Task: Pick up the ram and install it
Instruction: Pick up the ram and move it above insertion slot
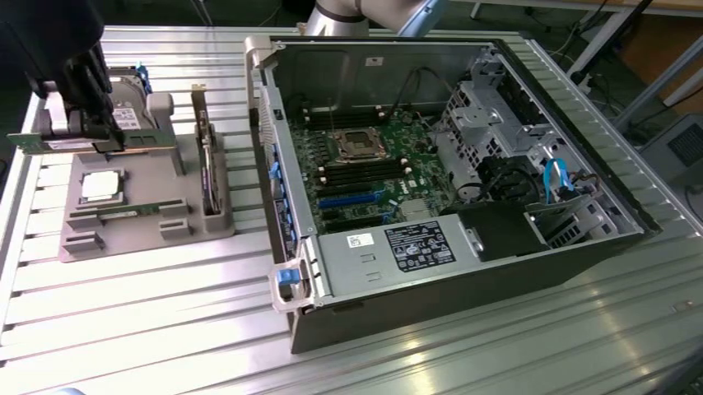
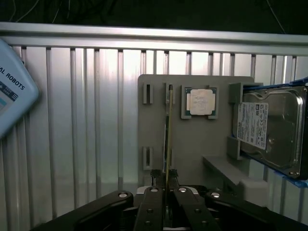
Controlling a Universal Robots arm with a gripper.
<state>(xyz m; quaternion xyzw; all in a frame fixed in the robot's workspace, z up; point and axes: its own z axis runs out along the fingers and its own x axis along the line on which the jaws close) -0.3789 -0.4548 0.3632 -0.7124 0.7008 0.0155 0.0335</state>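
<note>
Green ram (image 2: 167,130) is being clamped edge-on between the gripper (image 2: 166,175) fingers above the grey tray (image 2: 192,139), presumably leaving its contact edge free.

We see our arm (image 1: 329,15) at twelve o'clock in the exterior view: a silver-grey tube meeting a blue-grey joint. At ten o'clock our wrist end (image 1: 61,58) is a blocky black mass. In the wrist view our gripper (image 2: 166,177) is matt black, with two slim fingers (image 2: 153,211) flanked by broader curved links (image 2: 96,211) and four round silver screws (image 2: 122,195) across them. A pale blue cap (image 2: 12,96) carries dark lettering ending "AL ROBOTS".
</note>
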